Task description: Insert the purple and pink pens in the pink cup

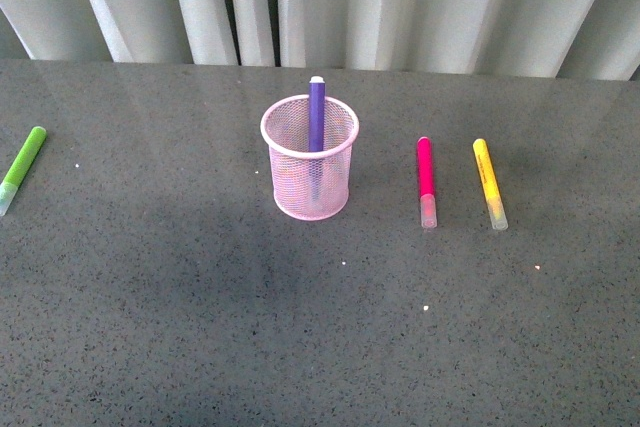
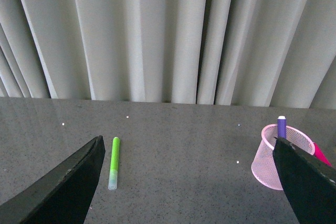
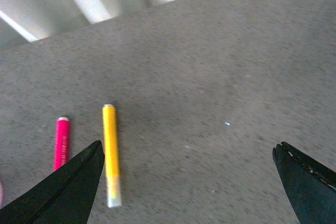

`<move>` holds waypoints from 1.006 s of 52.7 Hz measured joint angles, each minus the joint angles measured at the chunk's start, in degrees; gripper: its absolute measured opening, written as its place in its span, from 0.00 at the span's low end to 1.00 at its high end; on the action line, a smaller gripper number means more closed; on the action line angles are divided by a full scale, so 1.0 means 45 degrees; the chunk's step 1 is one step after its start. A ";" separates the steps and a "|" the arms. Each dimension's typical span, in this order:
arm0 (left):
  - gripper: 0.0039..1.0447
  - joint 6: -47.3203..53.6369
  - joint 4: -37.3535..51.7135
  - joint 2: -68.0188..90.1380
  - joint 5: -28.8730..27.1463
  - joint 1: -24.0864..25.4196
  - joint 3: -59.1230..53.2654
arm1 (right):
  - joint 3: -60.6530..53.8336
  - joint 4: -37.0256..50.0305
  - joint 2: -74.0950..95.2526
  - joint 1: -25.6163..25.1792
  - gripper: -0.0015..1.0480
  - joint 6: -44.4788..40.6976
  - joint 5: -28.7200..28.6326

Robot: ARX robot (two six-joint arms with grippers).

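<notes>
Clearly purple pen (image 1: pixel 317 112) stands in pink cup (image 1: pixel 310 172); both sets of jaws gape, empty.
Only my front view shows pink pen (image 1: pixel 426 172) whole; both wrist views clip it.

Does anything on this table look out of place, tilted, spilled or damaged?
Nothing stands out. The pink cup stands upright with the purple pen inside. The pink pen, yellow marker and green marker lie flat on the table, capped.

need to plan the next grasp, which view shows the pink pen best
The front view: the pink pen lies whole, uncovered, right of the pink cup. The right wrist view cuts off its capped end behind a gripper finger. The left wrist view shows only a sliver past the cup.
</notes>
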 joint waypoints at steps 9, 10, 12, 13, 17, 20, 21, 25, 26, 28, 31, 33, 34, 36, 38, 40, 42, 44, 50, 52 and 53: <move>0.94 0.0000 0.0000 -0.0005 0.0000 0.0000 0.0000 | 0.1792 -0.0311 0.1787 0.1277 0.93 0.0481 -0.0180; 0.94 0.0000 0.0000 -0.0005 0.0000 0.0000 0.0000 | 0.1894 -0.0345 0.1899 0.1355 0.93 0.0505 -0.0155; 0.94 0.0000 0.0000 -0.0005 0.0000 0.0000 0.0000 | 0.2239 -0.0418 0.2365 0.1647 0.93 0.0544 -0.0160; 0.94 0.0000 0.0000 -0.0005 0.0000 0.0000 0.0000 | 0.2395 -0.0427 0.2594 0.1778 0.93 0.0559 -0.0160; 0.94 0.0000 0.0000 0.0000 0.0000 0.0000 0.0000 | 0.3089 -0.0583 0.3682 0.2336 0.93 0.0554 0.0112; 0.94 0.0000 0.0000 -0.0005 0.0000 0.0000 0.0000 | 0.3555 -0.0680 0.4333 0.2637 0.93 0.0563 0.0335; 0.94 0.0000 0.0000 -0.0005 0.0000 0.0000 0.0000 | 0.3687 -0.0714 0.4498 0.2710 0.93 0.0563 0.0355; 0.94 0.0000 0.0000 0.0000 0.0000 0.0000 0.0000 | 0.4070 -0.0748 0.4974 0.2885 0.93 0.0559 0.0423; 0.94 0.0000 0.0000 -0.0005 0.0000 0.0000 0.0000 | 0.4269 -0.0797 0.5197 0.2963 0.93 0.0559 0.0491; 0.94 0.0000 0.0000 -0.0005 0.0000 0.0000 0.0000 | 0.4532 -0.0894 0.5493 0.3050 0.93 0.0554 0.0559; 0.94 0.0000 0.0000 -0.0005 0.0000 0.0000 0.0000 | 0.4954 -0.1035 0.5979 0.3147 0.93 0.0549 0.0680; 0.94 0.0000 0.0000 -0.0005 0.0000 0.0000 0.0000 | 0.5168 -0.1112 0.6212 0.3181 0.93 0.0549 0.0724; 0.94 0.0000 0.0000 -0.0005 0.0000 0.0000 0.0000 | 0.5241 -0.1137 0.6275 0.3191 0.93 0.0549 0.0729; 0.94 0.0000 0.0000 -0.0005 0.0000 0.0000 0.0000 | 0.5440 -0.1200 0.6499 0.3225 0.93 0.0549 0.0772; 0.94 0.0000 0.0000 0.0000 0.0000 0.0000 0.0000 | 0.5625 -0.1243 0.6713 0.3259 0.93 0.0549 0.0840; 0.94 0.0000 0.0000 -0.0005 0.0000 0.0000 0.0000 | 0.5926 -0.1360 0.7038 0.3303 0.93 0.0554 0.0957; 0.94 0.0000 0.0000 -0.0005 0.0000 0.0000 0.0000 | 0.6057 -0.1384 0.7198 0.3322 0.93 0.0554 0.0986; 0.94 0.0005 0.0000 -0.0005 0.0000 0.0000 0.0000 | 0.6227 -0.1404 0.7446 0.3356 0.93 0.0554 0.1025; 0.94 0.0000 0.0000 -0.0005 0.0000 0.0000 0.0000 | 0.6586 -0.1433 0.7936 0.3434 0.93 0.0559 0.0957; 0.94 0.0005 0.0000 0.0000 0.0000 0.0000 0.0000 | 0.6703 -0.1433 0.8082 0.3463 0.93 0.0559 0.0957; 0.94 0.0005 0.0000 0.0000 0.0000 0.0000 0.0000 | 0.6756 -0.1433 0.8136 0.3478 0.93 0.0554 0.0962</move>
